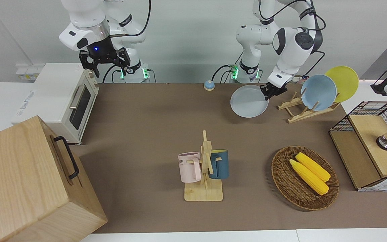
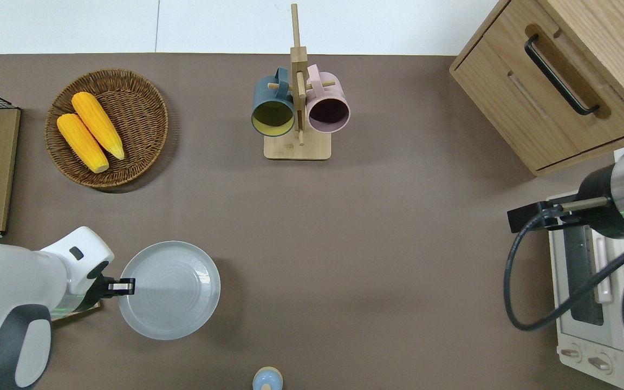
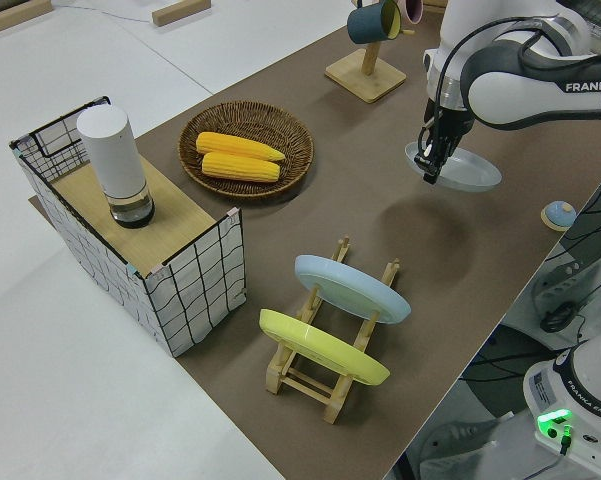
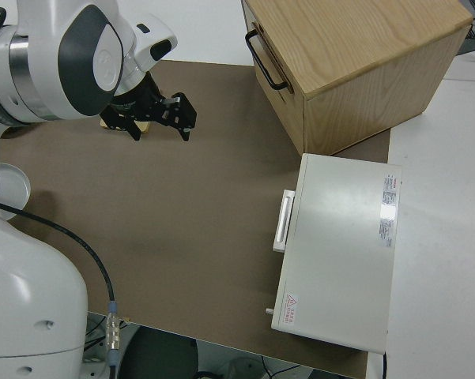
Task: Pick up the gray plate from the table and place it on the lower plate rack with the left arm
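My left gripper (image 1: 268, 93) (image 2: 123, 286) (image 3: 430, 168) is shut on the rim of the gray plate (image 1: 249, 101) (image 2: 170, 290) (image 3: 464, 169) and holds it level in the air above the brown mat of the table (image 1: 153, 127). The plate's shadow lies on the mat under it. The lower plate rack (image 1: 301, 109) (image 3: 325, 355) stands toward the left arm's end of the table, with a sky-blue plate (image 1: 318, 92) (image 3: 352, 287) and a yellow plate (image 1: 343, 83) (image 3: 320, 345) leaning in its slots. My right arm is parked, its gripper (image 1: 104, 62) (image 4: 156, 117) open and empty.
A wooden mug stand (image 1: 205, 174) holds a pink and a dark blue mug mid-table. A wicker basket (image 1: 282, 174) with two corn cobs and a wire crate (image 1: 370, 148) stand toward the left arm's end. A toaster oven (image 1: 57, 101), a wooden cabinet (image 1: 25, 181) and a small bell (image 1: 209, 85) are also here.
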